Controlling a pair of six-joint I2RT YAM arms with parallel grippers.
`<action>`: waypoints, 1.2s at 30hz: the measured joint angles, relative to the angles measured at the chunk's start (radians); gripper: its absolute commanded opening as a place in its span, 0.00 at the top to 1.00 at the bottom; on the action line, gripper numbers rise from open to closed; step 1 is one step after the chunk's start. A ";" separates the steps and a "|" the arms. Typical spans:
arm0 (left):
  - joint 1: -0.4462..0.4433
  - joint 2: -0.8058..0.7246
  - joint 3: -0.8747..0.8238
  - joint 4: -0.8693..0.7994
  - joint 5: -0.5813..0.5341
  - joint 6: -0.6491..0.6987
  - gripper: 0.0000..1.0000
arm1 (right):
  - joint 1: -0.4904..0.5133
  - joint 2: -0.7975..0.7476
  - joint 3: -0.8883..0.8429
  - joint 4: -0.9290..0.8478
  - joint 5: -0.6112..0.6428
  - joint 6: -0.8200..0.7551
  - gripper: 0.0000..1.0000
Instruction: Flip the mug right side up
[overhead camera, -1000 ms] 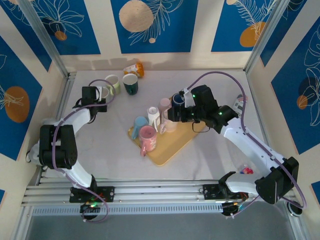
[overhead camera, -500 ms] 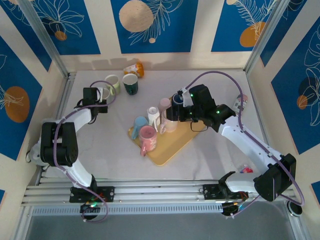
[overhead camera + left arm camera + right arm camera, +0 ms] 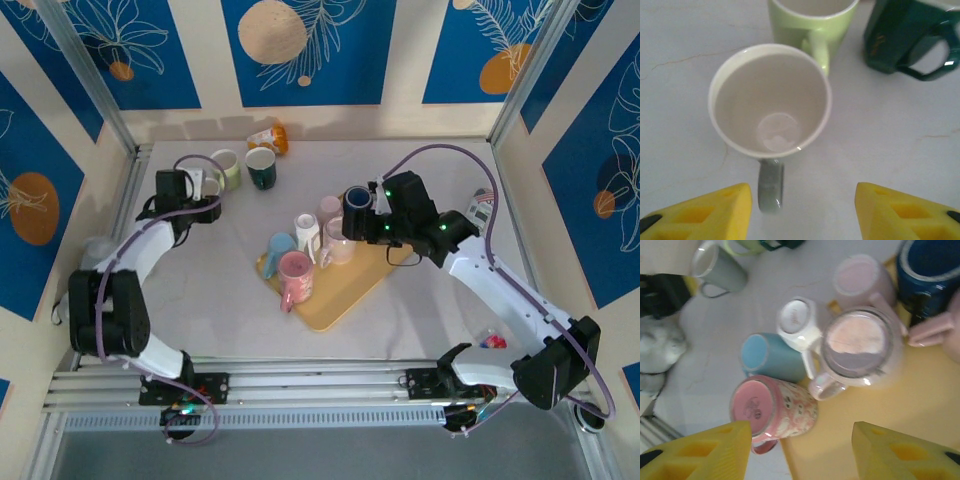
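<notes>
A grey mug (image 3: 770, 102) with a white inside stands upright on the table, mouth up, its handle (image 3: 771, 185) pointing at my left gripper (image 3: 802, 212). That gripper is open, with the handle between its yellow fingers but untouched. From above, the mug (image 3: 210, 186) sits just right of the left gripper (image 3: 197, 192). My right gripper (image 3: 800, 450) hangs open over the tray (image 3: 900, 405), above a pink floral mug (image 3: 775, 407) standing with its base up and a glossy pale mug (image 3: 860, 347) standing upside down.
A light green mug (image 3: 812, 20) and a dark green mug (image 3: 905, 37) stand upright just beyond the grey one. Around the tray are a blue mug (image 3: 767, 357) standing upside down, an upturned white mug (image 3: 797, 322), a pale pink mug (image 3: 857, 280) and a dark blue mug (image 3: 930, 270).
My left gripper has opened, let go of the grey mug's handle and drawn back a little to the left. The right gripper has shifted slightly over the tray.
</notes>
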 measured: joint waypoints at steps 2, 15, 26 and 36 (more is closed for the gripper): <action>0.000 -0.071 -0.001 -0.056 0.042 -0.026 0.43 | 0.000 0.000 0.016 -0.055 0.042 0.027 0.44; -0.126 -0.340 -0.028 -0.410 0.249 -0.105 0.42 | -0.030 0.073 0.027 -0.247 0.127 0.089 0.46; -0.156 -0.415 -0.028 -0.437 0.252 -0.225 0.43 | -0.029 0.087 0.027 -0.247 0.038 0.125 0.51; -0.165 -0.415 -0.028 -0.487 0.256 -0.211 0.43 | -0.018 0.084 0.018 -0.229 -0.003 0.216 0.51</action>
